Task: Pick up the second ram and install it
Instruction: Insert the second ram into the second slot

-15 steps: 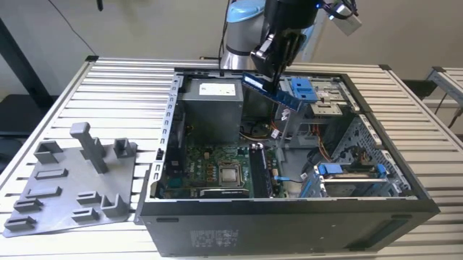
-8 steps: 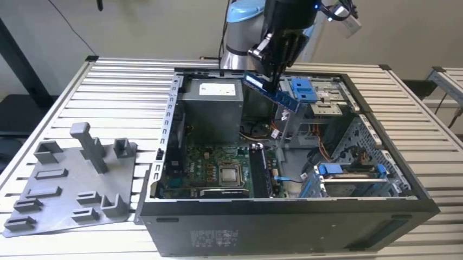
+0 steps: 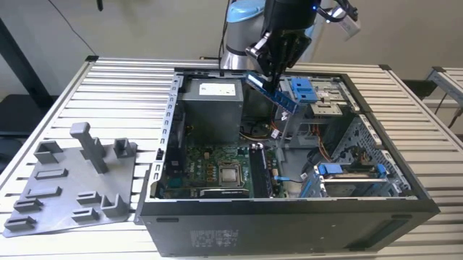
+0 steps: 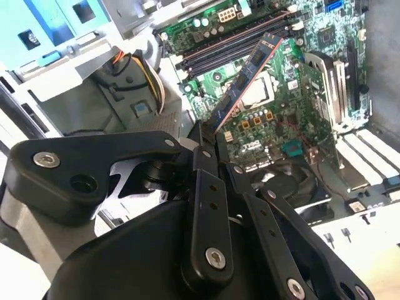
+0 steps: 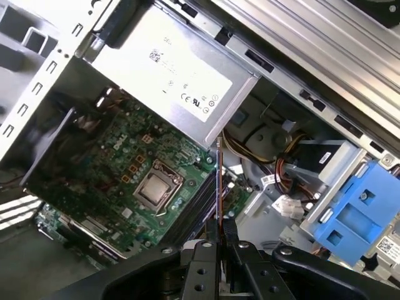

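**Holding the second ram (image 3: 272,93) above the open computer case (image 3: 289,230)**

The hand (image 3: 269,81) is clamped near the middle of the second ram, with its black fingers (image 4: 201,156) pressed against the stick's two flat faces. In the exterior view the stick hangs tilted in the air over the inside of the case. It slopes down toward the exterior view's right and is well clear of the green motherboard (image 3: 210,168) below. It is near the gray power supply (image 3: 212,92) and just beside a blue bracket (image 3: 304,89) at the far side of the case.

In the second wrist view the stick reaches out from the hand, showing a row of dark chips and a thin copper-coloured edge. Its visible end lies over the motherboard, and the silver processor (image 4: 267,92) shows partly behind it. The long memory slots (image 4: 231,44) lie just past it. A black fan (image 4: 290,181) sits closer to the hand.

In the first wrist view the stick appears edge-on as a thin line rising from between the fingertips. The processor is to one side of it and a bundle of cables (image 5: 281,169) to the other.

A gray plastic tray (image 3: 65,189) with raised blocks lies on the slatted desk (image 3: 108,92). It sits at the exterior view's left of the case, well apart from the hand.
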`<state>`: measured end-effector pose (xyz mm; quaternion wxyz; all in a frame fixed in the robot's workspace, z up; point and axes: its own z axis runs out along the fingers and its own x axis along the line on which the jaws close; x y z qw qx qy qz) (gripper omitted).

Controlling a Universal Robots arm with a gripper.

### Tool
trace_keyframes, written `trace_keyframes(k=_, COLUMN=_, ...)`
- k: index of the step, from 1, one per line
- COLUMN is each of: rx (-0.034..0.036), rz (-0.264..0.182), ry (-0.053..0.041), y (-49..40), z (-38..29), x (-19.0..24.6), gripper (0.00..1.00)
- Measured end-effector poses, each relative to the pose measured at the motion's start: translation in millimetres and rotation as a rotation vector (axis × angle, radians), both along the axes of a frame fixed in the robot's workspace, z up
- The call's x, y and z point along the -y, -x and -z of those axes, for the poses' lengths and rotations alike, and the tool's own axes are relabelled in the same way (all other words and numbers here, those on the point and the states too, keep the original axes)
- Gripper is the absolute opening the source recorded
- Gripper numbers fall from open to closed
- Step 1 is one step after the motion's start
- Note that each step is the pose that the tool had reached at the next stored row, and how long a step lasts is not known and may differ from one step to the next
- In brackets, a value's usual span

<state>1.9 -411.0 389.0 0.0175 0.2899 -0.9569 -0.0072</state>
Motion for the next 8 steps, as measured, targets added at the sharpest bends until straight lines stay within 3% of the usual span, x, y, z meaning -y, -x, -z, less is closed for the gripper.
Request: trace_keyframes(k=8, rx=0.0, rz=0.099, ry=0.0, y=-0.1, z=0.4, x=0.0, gripper=0.14)
